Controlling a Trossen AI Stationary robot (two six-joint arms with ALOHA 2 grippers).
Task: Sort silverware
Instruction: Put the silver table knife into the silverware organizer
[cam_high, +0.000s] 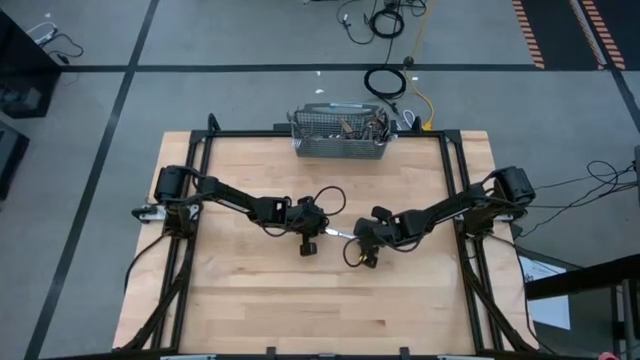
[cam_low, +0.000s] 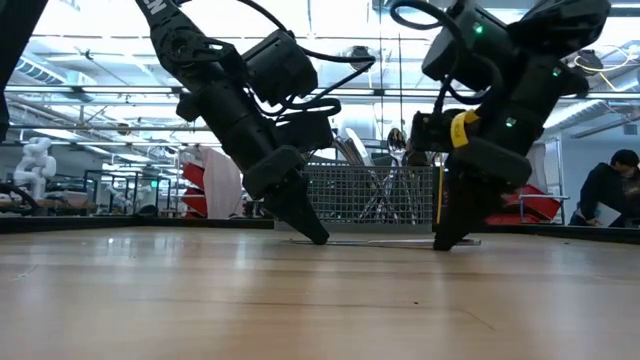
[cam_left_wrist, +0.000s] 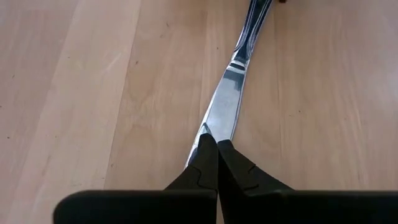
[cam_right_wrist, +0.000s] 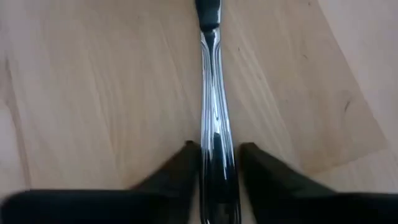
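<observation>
One table knife (cam_left_wrist: 229, 99) lies flat near the middle of the table (cam_high: 250, 300), and both grippers are down on it. The left gripper (cam_left_wrist: 216, 144) has its fingers pressed together, tips resting on the blade end; this appears to pin the knife against the wood so it cannot slide. It holds nothing between the fingers. The right gripper (cam_right_wrist: 216, 149) stands with its fingers partly apart, one on each side of the handle; whether they already pinch the handle cannot be told. The likely reason for this two-arm arrangement is that a thin flat piece is hard to lift from a board unless one end is held still.

The rest of the silverware (cam_high: 352, 126) stands in a wire basket (cam_high: 340, 146) at the far edge of the table, well apart from the arms. Nothing lies between the knife and the basket. The two grippers are close together, so each limits the other's room to move. A person (cam_low: 608, 190) is seen beyond the table, away from the work.
</observation>
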